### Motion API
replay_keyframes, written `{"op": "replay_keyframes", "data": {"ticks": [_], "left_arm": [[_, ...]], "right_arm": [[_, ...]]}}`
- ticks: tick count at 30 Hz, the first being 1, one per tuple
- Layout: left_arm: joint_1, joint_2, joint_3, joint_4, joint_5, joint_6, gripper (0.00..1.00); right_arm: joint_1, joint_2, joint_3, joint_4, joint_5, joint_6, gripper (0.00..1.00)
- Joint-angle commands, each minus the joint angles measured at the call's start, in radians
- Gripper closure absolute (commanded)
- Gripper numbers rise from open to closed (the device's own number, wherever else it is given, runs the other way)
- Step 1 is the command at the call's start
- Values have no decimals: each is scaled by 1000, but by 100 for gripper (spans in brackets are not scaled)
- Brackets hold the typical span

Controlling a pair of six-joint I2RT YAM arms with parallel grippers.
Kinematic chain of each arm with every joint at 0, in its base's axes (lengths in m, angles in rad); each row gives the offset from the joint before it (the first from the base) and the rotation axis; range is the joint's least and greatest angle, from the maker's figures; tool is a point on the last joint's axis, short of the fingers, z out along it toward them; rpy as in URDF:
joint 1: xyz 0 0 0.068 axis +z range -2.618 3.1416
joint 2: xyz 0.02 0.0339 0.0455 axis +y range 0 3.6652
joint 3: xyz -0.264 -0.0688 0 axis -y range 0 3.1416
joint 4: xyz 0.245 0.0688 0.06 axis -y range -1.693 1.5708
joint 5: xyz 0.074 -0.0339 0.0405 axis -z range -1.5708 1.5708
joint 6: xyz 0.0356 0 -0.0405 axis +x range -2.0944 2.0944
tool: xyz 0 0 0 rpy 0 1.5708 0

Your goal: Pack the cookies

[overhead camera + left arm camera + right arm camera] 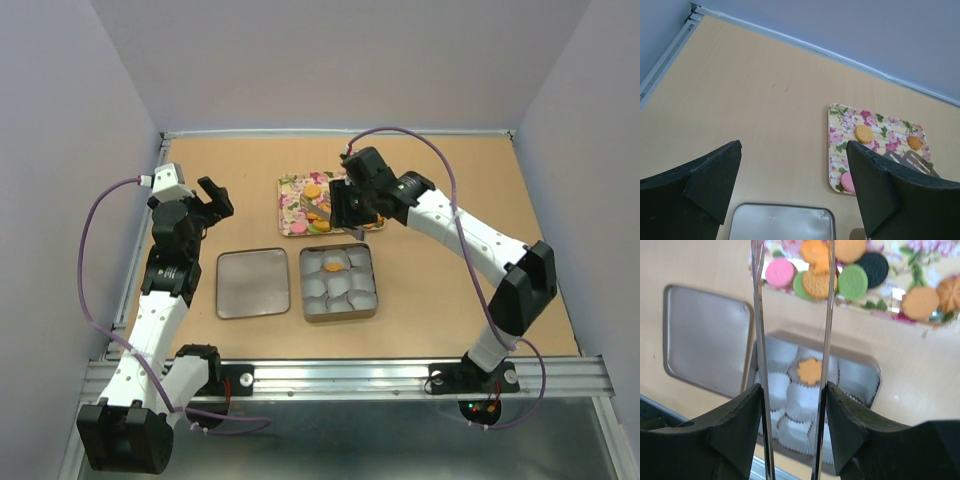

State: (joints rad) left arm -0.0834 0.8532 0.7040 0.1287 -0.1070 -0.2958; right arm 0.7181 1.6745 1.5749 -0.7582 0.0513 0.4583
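The cookies point(313, 190) lie on a floral tray point(291, 183) at the back centre. In the right wrist view they show as pink point(779, 272), green point(852, 281), dark point(873, 269) and orange point(818, 284) discs. One orange flower-shaped cookie point(810, 370) lies in a white paper cup of the open tin point(338, 310). My right gripper point(345, 210) is part open around metal tongs point(759, 315), held over the tray's near edge. The blades stand apart and their tips run out of the wrist view. My left gripper point(212, 200) is open and empty, above the table left of the tray.
The tin's lid point(253, 283) lies flat just left of the tin, and also shows in the left wrist view point(782, 222). The tray point(877, 132) with two orange cookies point(863, 133) and a pink one shows there too. Purple walls enclose the table.
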Motion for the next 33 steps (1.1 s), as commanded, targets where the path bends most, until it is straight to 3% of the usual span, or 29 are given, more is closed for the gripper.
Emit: {"op": "replay_keyframes", "data": {"ticks": [1, 12, 33], "left_arm": [[1, -20, 54, 23, 18, 11, 3], [2, -20, 54, 23, 24, 6, 3], [1, -20, 54, 23, 35, 1, 3]], "right_arm": [[-25, 84, 189, 36, 53, -75, 43], [-80, 362, 441, 30, 47, -138, 43], [-78, 450, 393, 25, 16, -127, 44]]}}
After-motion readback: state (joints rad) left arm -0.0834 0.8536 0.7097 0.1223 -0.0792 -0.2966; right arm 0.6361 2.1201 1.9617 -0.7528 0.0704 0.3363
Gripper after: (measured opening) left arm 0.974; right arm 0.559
